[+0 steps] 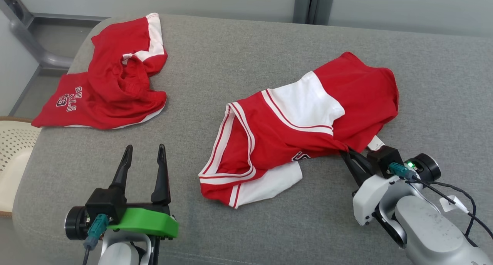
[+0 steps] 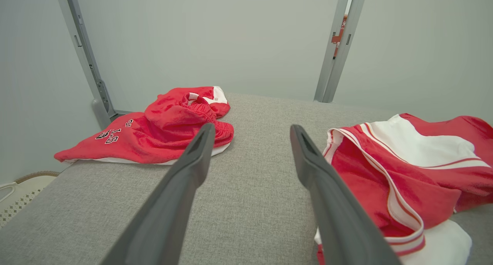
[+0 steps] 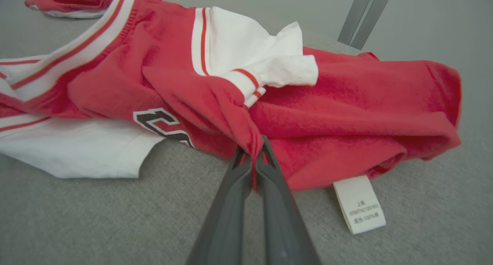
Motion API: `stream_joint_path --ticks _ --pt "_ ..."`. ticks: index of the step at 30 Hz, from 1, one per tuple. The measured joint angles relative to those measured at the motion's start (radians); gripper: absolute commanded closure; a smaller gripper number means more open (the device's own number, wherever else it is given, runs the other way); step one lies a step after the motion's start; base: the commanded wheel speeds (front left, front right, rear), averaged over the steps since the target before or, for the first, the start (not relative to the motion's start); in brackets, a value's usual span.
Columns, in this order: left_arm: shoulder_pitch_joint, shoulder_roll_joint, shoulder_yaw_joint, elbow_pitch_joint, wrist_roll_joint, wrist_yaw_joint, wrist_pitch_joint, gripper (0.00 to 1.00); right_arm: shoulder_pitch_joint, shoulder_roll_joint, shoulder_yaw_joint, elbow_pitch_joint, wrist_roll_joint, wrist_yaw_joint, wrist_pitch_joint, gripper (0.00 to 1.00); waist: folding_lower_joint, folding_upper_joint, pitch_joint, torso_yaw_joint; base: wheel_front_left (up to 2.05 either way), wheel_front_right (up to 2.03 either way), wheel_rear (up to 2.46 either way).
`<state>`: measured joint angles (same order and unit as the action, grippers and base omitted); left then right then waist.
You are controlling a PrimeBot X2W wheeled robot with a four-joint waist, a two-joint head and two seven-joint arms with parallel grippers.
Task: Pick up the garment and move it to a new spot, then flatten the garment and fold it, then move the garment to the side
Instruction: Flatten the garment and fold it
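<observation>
A crumpled red and white garment (image 1: 300,126) lies right of centre on the grey cushioned surface (image 1: 238,64); it also fills the right wrist view (image 3: 346,111) and sits at the right of the left wrist view (image 2: 404,168). My right gripper (image 1: 346,153) is shut on a pinched fold of red cloth at the garment's near right edge, its fingers (image 3: 269,188) pressed together with fabric between them. My left gripper (image 1: 144,151) stands open at the lower left, fingers (image 2: 192,165) apart over bare grey surface, clear of the garment.
A second red garment (image 1: 111,80) with black and white lettering lies bunched at the far left, also in the left wrist view (image 2: 161,126). A white care label (image 3: 360,203) hangs from the held garment. A woven basket (image 1: 11,161) stands off the left edge. Grey wall posts rise behind.
</observation>
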<state>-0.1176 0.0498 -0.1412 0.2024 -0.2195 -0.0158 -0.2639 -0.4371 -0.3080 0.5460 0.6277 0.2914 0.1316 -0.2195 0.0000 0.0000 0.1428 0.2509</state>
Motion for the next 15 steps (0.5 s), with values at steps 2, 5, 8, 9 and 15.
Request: stream_joint_path --ticks 2,5,8,9,15 --pt "0.0 0.0 0.004 0.005 0.001 -0.001 0.0 0.0 0.001 -0.002 -0.013 -0.02 0.0 0.0 -0.017 1.0 0.0 0.0 -0.008 -0.009 0.0 0.0 0.0" --pt "0.002 0.0 0.009 0.009 0.009 -0.006 0.0 0.0 0.008 -0.01 -0.047 -0.069 -0.007 0.0 -0.03 1.0 0.0 0.0 -0.024 -0.023 0.0 0.0 0.0" --pt "0.005 0.0 0.014 0.01 0.019 -0.008 0.0 0.0 0.033 -0.02 -0.095 -0.145 -0.026 0.0 -0.037 1.0 0.0 0.0 -0.041 -0.039 0.0 0.0 0.0" --pt "0.006 0.0 0.015 0.011 0.02 -0.01 0.0 0.0 0.046 -0.023 -0.113 -0.177 -0.039 0.0 -0.037 1.0 0.0 0.0 -0.046 -0.045 0.0 0.0 0.0" --pt "0.018 0.0 0.023 0.01 0.024 -0.016 0.0 0.0 0.127 -0.036 -0.233 -0.418 -0.097 0.0 0.006 1.0 0.0 0.0 -0.068 -0.075 0.0 0.0 0.0"
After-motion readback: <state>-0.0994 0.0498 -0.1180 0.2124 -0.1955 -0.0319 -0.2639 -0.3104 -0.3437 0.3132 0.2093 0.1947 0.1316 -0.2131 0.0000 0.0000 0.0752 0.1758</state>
